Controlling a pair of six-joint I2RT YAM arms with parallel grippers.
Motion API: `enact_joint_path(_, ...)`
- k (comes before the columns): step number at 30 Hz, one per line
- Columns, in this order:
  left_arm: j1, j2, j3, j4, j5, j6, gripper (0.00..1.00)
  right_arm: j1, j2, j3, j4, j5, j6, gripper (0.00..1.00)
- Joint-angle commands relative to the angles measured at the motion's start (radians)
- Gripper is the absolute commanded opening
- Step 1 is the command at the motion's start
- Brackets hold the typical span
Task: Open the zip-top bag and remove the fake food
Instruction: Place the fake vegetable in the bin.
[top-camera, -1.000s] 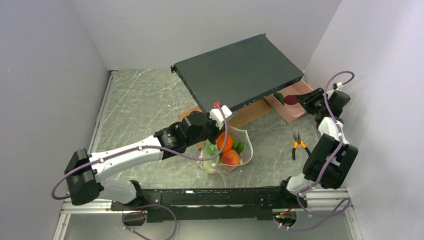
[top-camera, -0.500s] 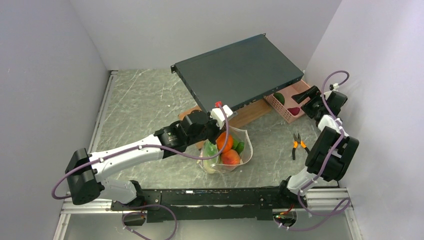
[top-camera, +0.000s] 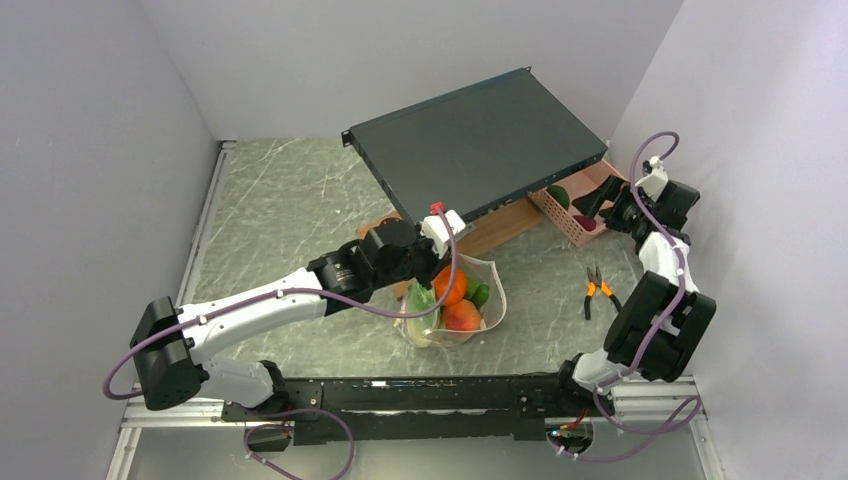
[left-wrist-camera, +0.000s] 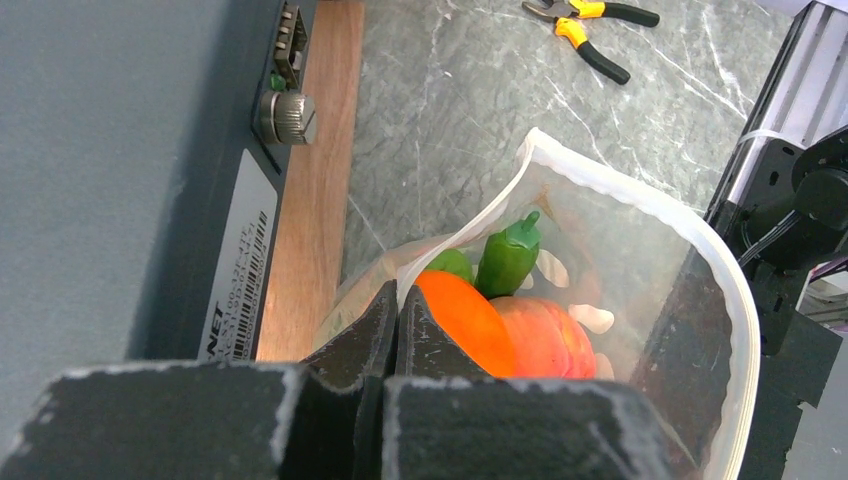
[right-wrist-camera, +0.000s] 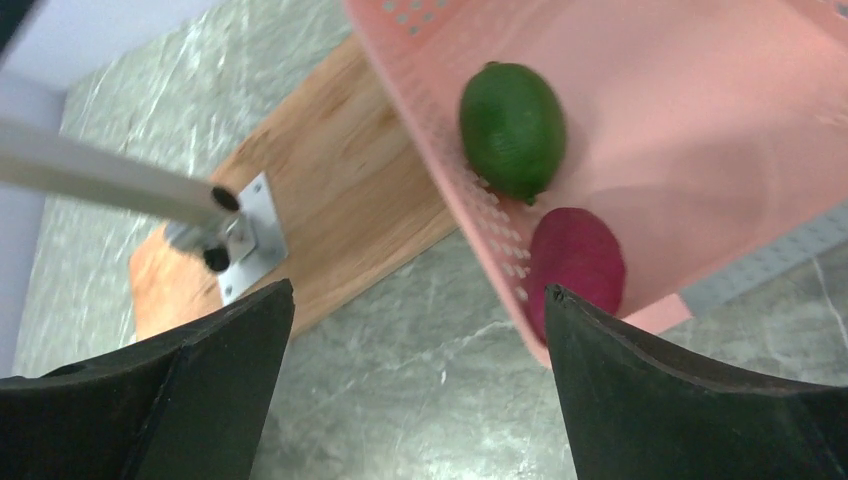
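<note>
Dropped red food (right-wrist-camera: 575, 265) seemingly against basket rim (right-wrist-camera: 430, 130); right end effector (right-wrist-camera: 418, 290) spread

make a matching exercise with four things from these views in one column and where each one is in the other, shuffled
Things:
1. lime
2. pliers
3. orange fruit
4. bag

Places:
A. on the bare table
B. pinched in the left jaws
C. in the pink basket
D. inside the bag

Pairs: 1-C, 2-A, 3-D, 4-B
</note>
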Motion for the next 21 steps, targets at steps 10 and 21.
enact_joint_path(10,0.029,0.020,0.090,0.045,0.085,0.002,0.00,0.032,-0.142,0.104,-0.562,-0.416,-0.768,0.97)
enact_joint_path(21,0.041,0.038,0.130,0.023,0.104,0.002,0.00,0.137,-0.215,0.140,-0.972,-0.423,-1.194,0.97)
